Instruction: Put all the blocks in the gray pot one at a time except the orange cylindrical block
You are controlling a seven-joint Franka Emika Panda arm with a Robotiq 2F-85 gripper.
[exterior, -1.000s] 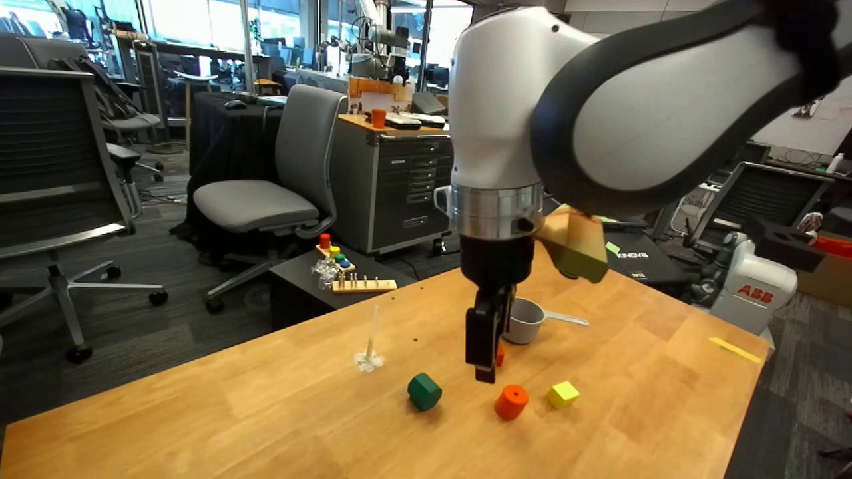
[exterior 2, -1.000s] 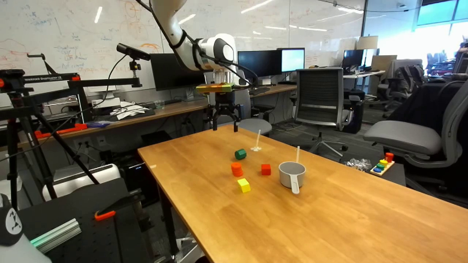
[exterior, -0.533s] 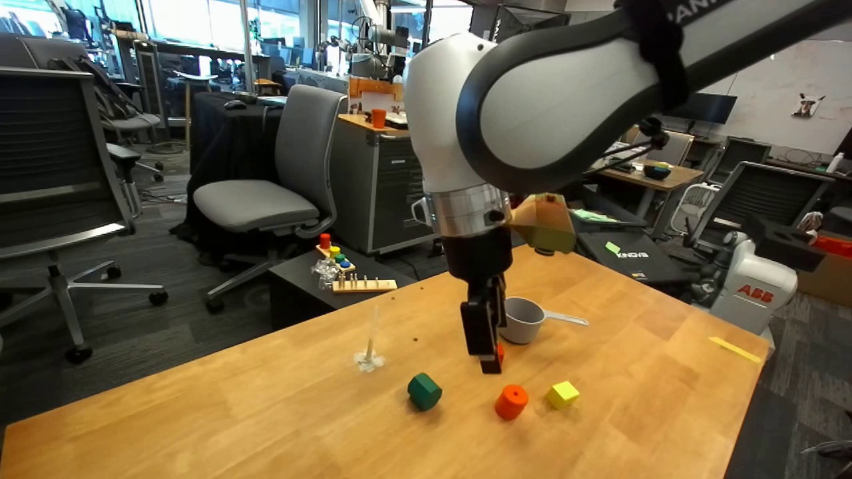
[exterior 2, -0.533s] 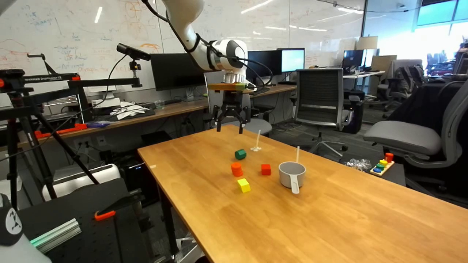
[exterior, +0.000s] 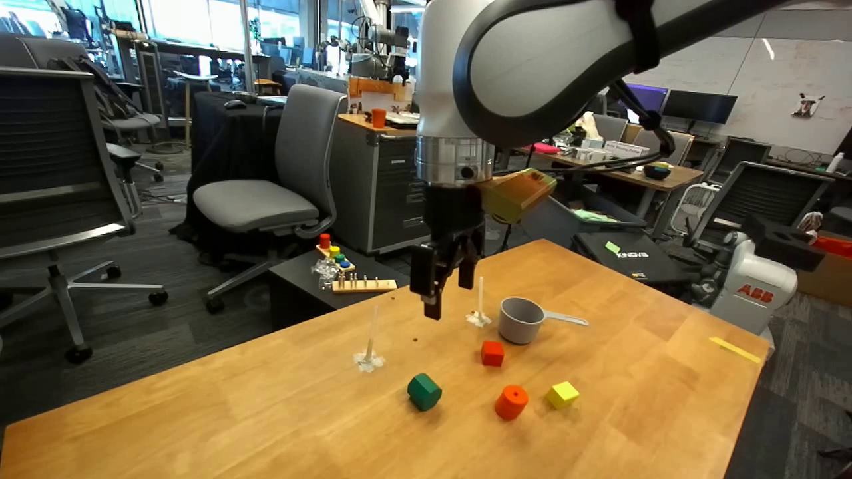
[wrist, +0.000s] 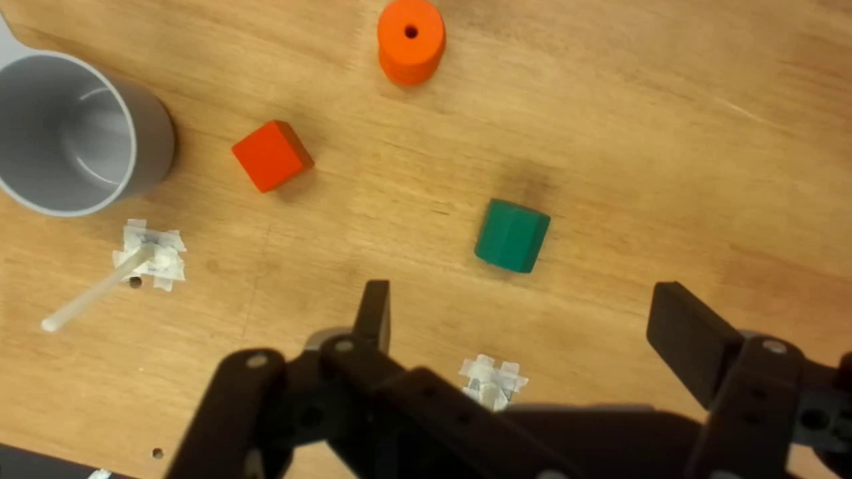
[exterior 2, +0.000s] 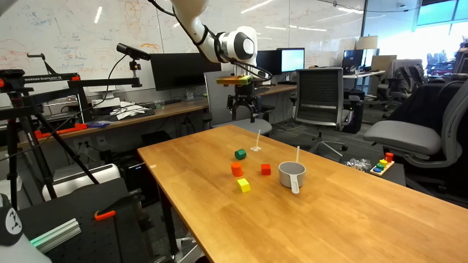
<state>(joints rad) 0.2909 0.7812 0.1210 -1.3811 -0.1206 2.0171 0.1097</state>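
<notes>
The dark green block (exterior: 425, 392) lies on its side on the table; it also shows in the wrist view (wrist: 512, 236). The red cube (exterior 2: 265, 169) stands between it and the gray pot (exterior 2: 291, 175), whose handle points away from the blocks in an exterior view (exterior: 521, 320). The orange cylindrical block (exterior: 511, 402) stands upright beside the yellow cube (exterior: 563, 395); the yellow cube is out of the wrist view. The pot's visible inside holds nothing in the wrist view (wrist: 66, 133). My gripper (wrist: 519, 298) is open and empty, above the table, short of the green block.
Two thin upright sticks are taped to the table (exterior: 370, 342) (exterior: 480, 303); one stands near the pot, and one tape patch (wrist: 492, 379) lies beneath my jaws in the wrist view. A side stand with wooden toys (exterior: 364, 285) is beyond the table edge.
My gripper has risen and moved leftward in an exterior view, uncovering the red cube and a stick by the pot. It stays open. The blocks and pot have not moved.
</notes>
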